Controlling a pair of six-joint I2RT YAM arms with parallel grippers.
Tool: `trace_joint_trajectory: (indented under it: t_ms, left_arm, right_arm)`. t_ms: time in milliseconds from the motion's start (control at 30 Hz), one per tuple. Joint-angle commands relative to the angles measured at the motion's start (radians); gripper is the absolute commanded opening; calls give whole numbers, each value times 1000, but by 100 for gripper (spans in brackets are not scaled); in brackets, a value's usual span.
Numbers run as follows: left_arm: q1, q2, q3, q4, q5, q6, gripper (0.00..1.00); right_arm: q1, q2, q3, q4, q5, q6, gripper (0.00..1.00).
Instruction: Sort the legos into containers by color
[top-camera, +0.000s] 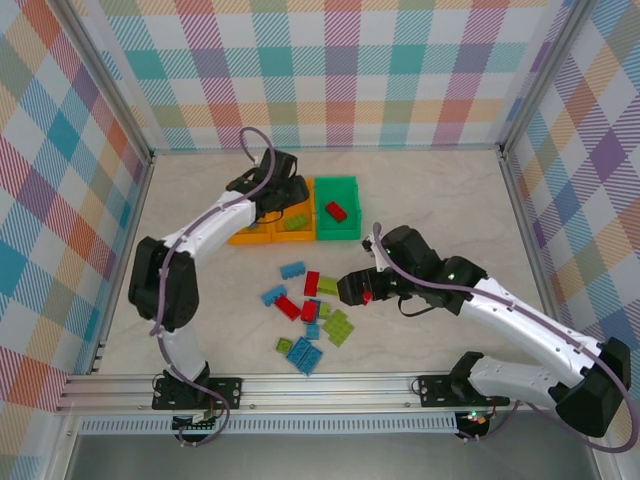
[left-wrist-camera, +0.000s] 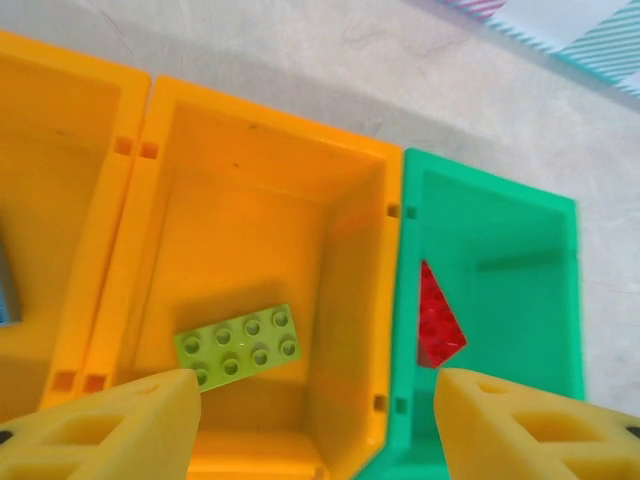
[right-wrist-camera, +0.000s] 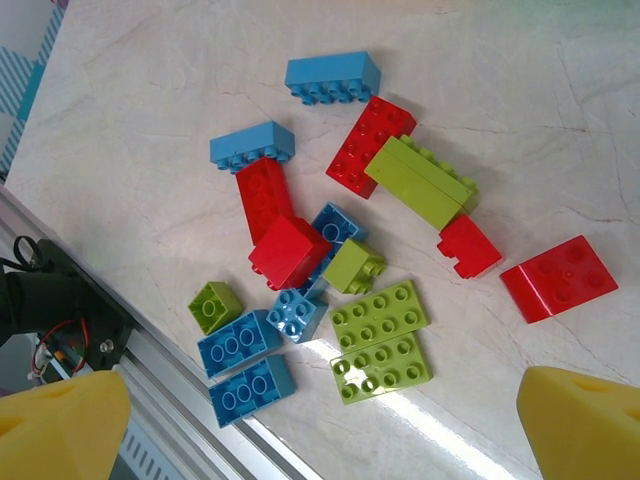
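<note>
- Hovering over the middle orange bin, the left gripper has its fingers spread apart with nothing between them. I judge it sits there because this bin takes the green pieces.
- A lime plate lies flat on that bin's floor, studs up, near the 6 o'clock wall in the left wrist view. Its long axis runs roughly from 9 to 3 o'clock, the 3 o'clock end tipped slightly toward 2.
- The green bin touches the middle one at 3 o'clock and holds a red brick. From above, that brick's long axis runs from about 10 to 4 o'clock.
- The left orange bin touches the middle one at 9 o'clock. A bluish sliver at the frame edge may be a blue piece, but it is too cut off to be sure.
- The right gripper is wide open and empty above the loose bricks, which lie on the table at 6 o'clock of the bins. It is placed there, I judge, to choose the next piece.
- A lone red block sits apart at 3 o'clock of the heap, its long axis from 8 to 2 o'clock in the right wrist view. It probably makes the cleanest pick.
</note>
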Motion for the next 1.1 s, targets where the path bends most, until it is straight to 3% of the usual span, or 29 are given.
trace_joint_trajectory:
  t_ms: [0, 100, 300, 400, 533, 867, 1067]
  left_arm:
    - [-40, -175, -52, -79, -15, 49, 63]
    - [-118, -281, -127, -162, -83, 145, 59]
    - [-217, -426, -332, -272, -75, 409, 58]
    - [-220, -429, -406, -345, -118, 354, 59]
    - [-220, -352, -489, -328, -35, 346, 59]
    - [-205, -160, -485, -238, 41, 346, 61]
    - [-195, -109, -487, -226, -17, 324, 48]
  right_arm:
    - [3, 31, 0, 27, 36, -17, 100]
    - [3, 66, 2, 53, 54, -12, 100]
    - [3, 99, -17, 106, 56, 1, 100]
    - [3, 110, -10, 99, 43, 4, 100]
    - [3, 101, -17, 95, 44, 10, 100]
    - [3, 35, -55, 64, 51, 38, 100]
    - [3, 17, -65, 65, 59, 40, 100]
